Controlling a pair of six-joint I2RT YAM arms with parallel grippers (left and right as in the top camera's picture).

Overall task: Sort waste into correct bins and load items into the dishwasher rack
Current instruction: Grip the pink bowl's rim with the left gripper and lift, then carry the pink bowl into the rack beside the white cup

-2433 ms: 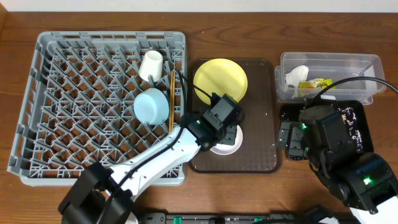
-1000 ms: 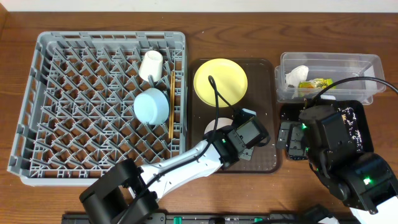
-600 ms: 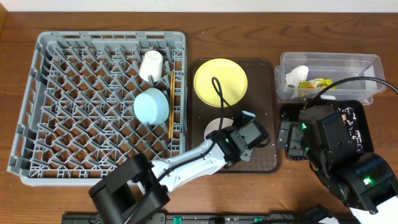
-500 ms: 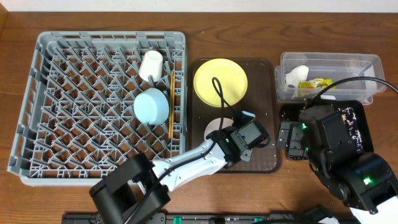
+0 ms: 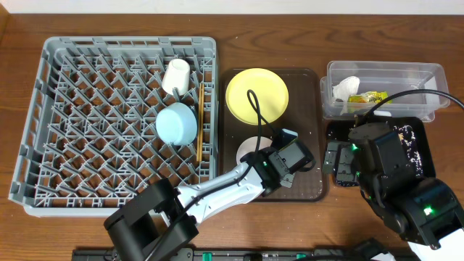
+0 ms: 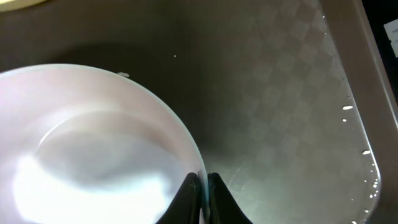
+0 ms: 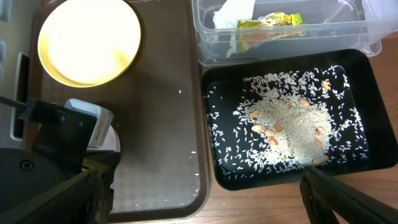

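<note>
**L end effector now clamped on white bowl**

Overhead: L arm is over the brown tray, lower than a sec ago, w/ the white bowl half under it. Plate also on tray. Cup, blue bowl and chopsticks are in the rack. R end effector is by the black bin, spread wide, empty.

L wrist: fingers went from part-open to clenched, pinching the bowl's right rim. Grasp looks done; lift to rack prob next.

R wrist: crumbs in black bin. Wrapper and tissue in tub. Waste looks sorted. Wrapper print too small to read; no other text.
</note>
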